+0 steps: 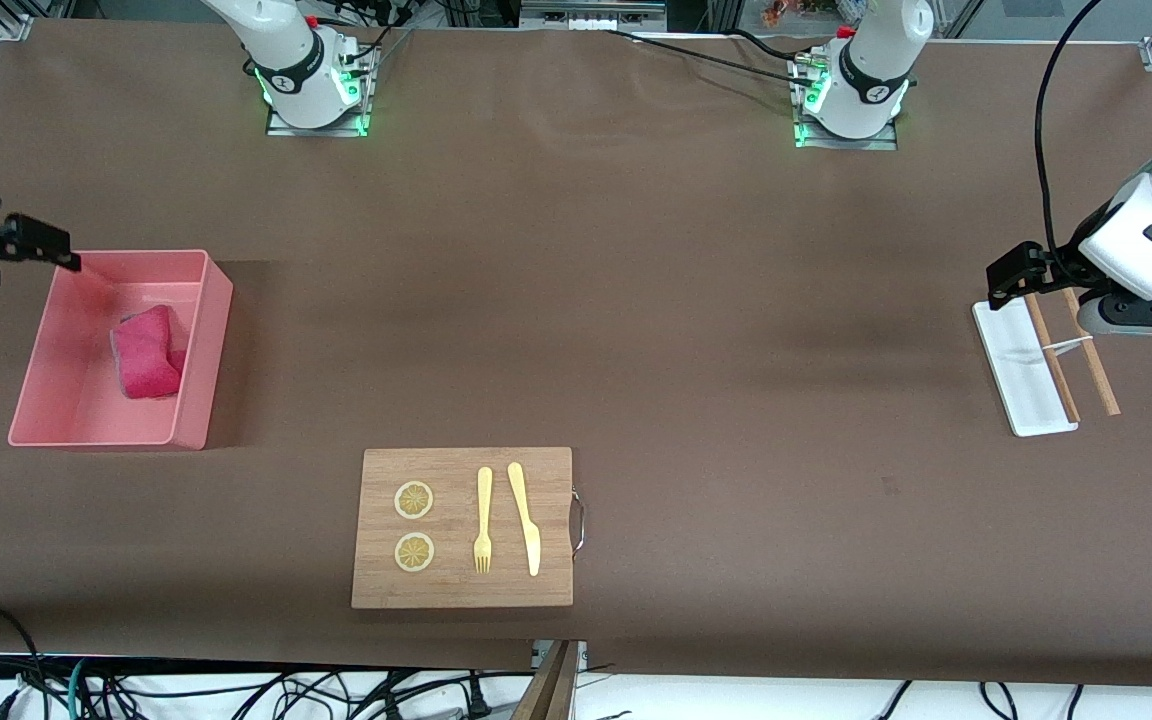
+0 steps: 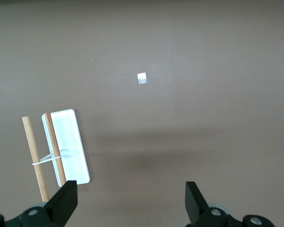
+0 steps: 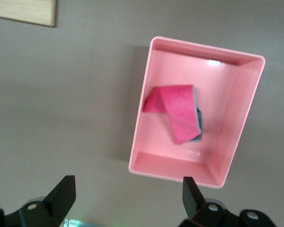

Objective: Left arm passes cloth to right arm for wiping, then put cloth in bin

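The cloth [image 1: 146,355], pink-red with a grey edge, lies folded inside the pink bin [image 1: 217,330] toward the right arm's end of the table. In the right wrist view the cloth [image 3: 177,116] rests on the floor of the bin [image 3: 180,168]. My right gripper [image 1: 56,250] hovers over the bin's corner farthest from the front camera, open and empty, as the right wrist view [image 3: 128,189] shows. My left gripper [image 1: 1006,275] waits over the white tray at the left arm's end, open and empty, also in the left wrist view [image 2: 131,191].
A flat white tray [image 1: 1021,370] with two wooden sticks [image 1: 1086,360] lies under the left gripper; both show in the left wrist view [image 2: 68,142]. A wooden board [image 1: 461,525] with lemon slices, a fork and a knife sits near the front camera.
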Available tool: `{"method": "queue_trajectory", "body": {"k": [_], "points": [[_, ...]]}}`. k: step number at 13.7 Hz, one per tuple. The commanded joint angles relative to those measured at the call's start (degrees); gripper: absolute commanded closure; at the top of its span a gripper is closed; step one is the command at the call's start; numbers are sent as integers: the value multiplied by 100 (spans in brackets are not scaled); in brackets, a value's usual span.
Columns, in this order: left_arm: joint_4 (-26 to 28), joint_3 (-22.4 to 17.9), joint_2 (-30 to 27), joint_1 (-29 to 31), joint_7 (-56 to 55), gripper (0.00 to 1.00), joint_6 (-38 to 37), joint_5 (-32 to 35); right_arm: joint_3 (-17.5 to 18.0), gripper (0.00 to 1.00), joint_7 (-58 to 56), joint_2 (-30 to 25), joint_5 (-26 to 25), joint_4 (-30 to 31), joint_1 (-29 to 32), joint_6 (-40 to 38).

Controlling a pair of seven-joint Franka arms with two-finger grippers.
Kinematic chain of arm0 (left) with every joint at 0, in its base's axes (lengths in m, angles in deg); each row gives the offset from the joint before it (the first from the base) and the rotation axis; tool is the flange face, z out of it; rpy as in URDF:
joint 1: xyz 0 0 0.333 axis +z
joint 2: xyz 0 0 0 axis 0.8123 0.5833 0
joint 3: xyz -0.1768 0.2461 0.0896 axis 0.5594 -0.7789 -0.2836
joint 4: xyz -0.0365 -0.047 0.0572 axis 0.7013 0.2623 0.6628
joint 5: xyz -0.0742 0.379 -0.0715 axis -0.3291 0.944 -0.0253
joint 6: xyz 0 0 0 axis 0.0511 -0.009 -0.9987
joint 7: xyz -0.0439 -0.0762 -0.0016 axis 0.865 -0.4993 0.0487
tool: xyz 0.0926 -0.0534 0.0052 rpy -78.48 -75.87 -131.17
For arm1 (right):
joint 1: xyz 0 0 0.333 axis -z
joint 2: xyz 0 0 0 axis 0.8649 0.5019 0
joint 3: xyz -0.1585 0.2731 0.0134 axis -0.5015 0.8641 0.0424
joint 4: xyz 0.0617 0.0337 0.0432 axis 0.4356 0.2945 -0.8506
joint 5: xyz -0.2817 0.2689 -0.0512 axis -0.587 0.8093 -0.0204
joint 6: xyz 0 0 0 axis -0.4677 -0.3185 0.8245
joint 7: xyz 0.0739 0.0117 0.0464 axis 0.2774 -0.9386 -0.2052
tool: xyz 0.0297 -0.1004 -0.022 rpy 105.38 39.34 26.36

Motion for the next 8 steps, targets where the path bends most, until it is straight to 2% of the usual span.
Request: {"method": "queue_trajectory", "body": {"k": [1,6,8], "points": [[-188,7,82,1,112,0,-131,69,116,0,-87,-100,71,-487,82,-335],[-188,7,82,1,112,0,-131,69,213,0,-26,-276,-34,-577,74,-449],[-188,7,82,-7,112,0,-131,69,702,0,358,-285,-402,-603,91,-686]]}}
